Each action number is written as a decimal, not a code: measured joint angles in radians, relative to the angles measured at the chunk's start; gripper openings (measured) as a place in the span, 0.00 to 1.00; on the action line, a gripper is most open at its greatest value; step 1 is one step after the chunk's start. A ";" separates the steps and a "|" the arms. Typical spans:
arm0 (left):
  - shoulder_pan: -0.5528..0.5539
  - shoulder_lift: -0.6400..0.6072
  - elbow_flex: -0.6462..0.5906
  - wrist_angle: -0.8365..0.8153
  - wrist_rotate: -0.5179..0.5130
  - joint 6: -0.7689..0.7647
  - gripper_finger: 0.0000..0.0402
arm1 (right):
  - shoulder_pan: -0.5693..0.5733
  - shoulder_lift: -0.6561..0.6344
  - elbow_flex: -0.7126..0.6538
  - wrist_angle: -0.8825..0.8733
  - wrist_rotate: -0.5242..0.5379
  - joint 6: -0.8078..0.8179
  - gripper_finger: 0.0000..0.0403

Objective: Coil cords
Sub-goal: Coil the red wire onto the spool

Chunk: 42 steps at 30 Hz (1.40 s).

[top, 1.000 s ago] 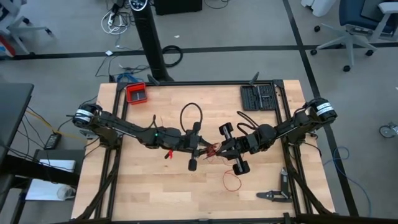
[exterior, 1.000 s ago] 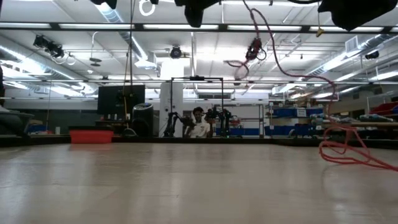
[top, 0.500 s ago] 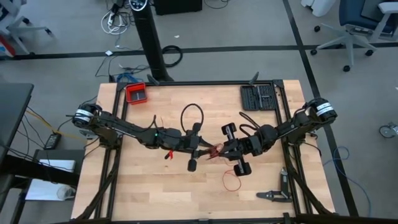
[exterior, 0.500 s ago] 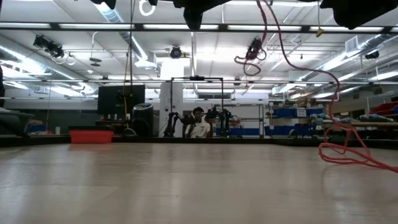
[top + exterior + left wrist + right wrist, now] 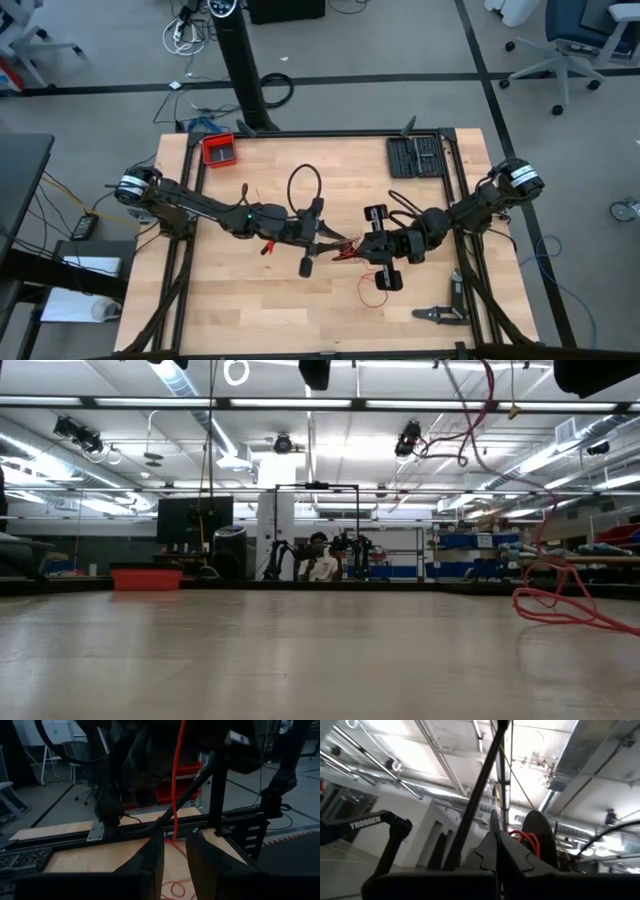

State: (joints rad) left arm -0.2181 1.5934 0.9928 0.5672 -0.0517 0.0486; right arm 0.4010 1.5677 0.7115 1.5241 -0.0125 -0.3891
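Left fingers: parted, red cord running down between them; contact unclear.
Right fingers: clenched together; any cord pinched there is hidden.
Cord: strung between both grippers mid-desk, loose loops lying below the right gripper.
Low view: grippers cut off above.

White "TROSSEN" lettering — on dark arm link (right wrist view).

My left arm reaches in toward the middle, its pincer raised, fingers slightly parted. My right arm stretches in from the other side, its pincer pressed tight together, facing the left one closely.
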 joint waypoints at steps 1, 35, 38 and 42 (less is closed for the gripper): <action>0.000 -0.010 0.000 -0.008 0.000 0.001 0.21 | 0.009 -0.001 -0.009 0.001 0.022 -0.012 0.01; 0.000 -0.108 0.001 -0.107 -0.087 0.027 0.21 | -0.009 -0.130 -0.293 0.018 0.169 0.126 0.01; 0.000 -0.108 0.001 -0.106 -0.107 0.026 0.21 | -0.013 -0.130 -0.293 0.016 0.154 0.135 0.01; 0.000 -0.108 0.001 -0.105 -0.136 0.019 0.21 | -0.013 -0.130 -0.293 0.016 0.154 0.135 0.01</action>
State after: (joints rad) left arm -0.2180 1.4853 0.9936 0.4617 -0.1880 0.0674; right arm 0.3881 1.4372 0.4187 1.5406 0.1412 -0.2543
